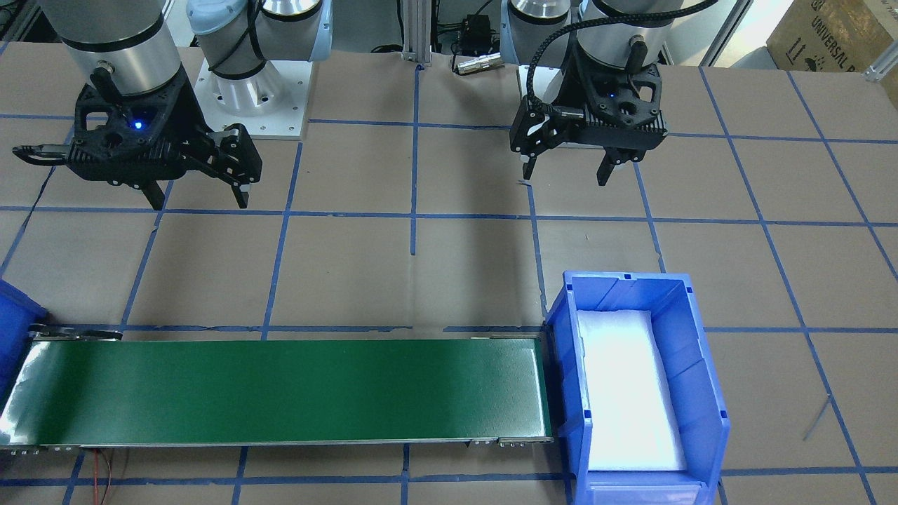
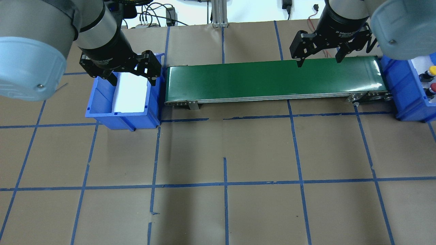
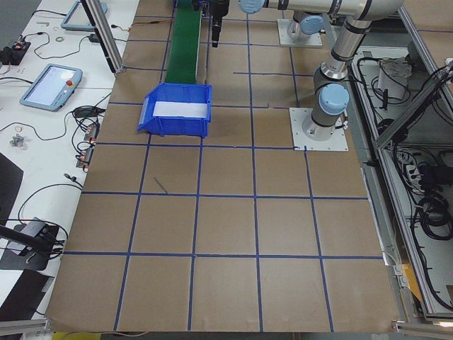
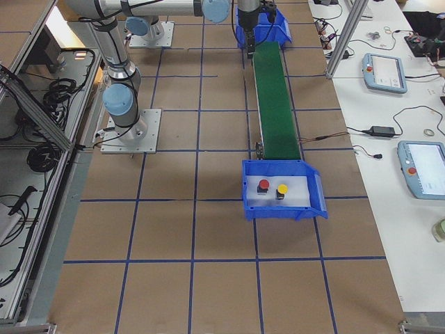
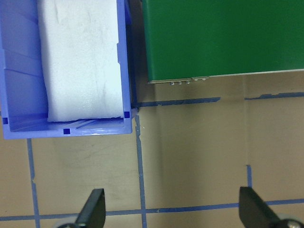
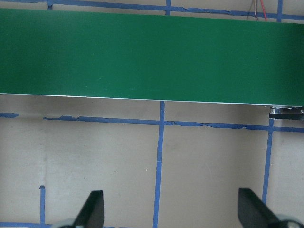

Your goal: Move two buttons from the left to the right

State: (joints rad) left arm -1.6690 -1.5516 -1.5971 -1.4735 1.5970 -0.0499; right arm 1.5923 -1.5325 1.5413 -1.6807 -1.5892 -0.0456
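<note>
The red button [image 4: 264, 186] and the yellow button [image 4: 282, 189] stand side by side on white foam in the right blue bin [image 4: 278, 213]. They also show at the overhead view's right edge, yellow [image 2: 432, 70] and red [image 2: 433, 89]. My left gripper [image 2: 133, 81] is open and empty, high near the left blue bin [image 2: 119, 117], which holds only white foam. In the front view it [image 1: 564, 178] hangs on the robot's side of that bin [image 1: 570, 365]. My right gripper [image 2: 318, 62] is open and empty on the robot's side of the belt's right part.
A green conveyor belt [image 2: 272, 80] runs between the two bins with nothing on it. It also fills the top of the right wrist view [image 6: 152, 52]. The brown table is marked with a grid of blue tape. Control pendants and cables lie beyond the table's far edge.
</note>
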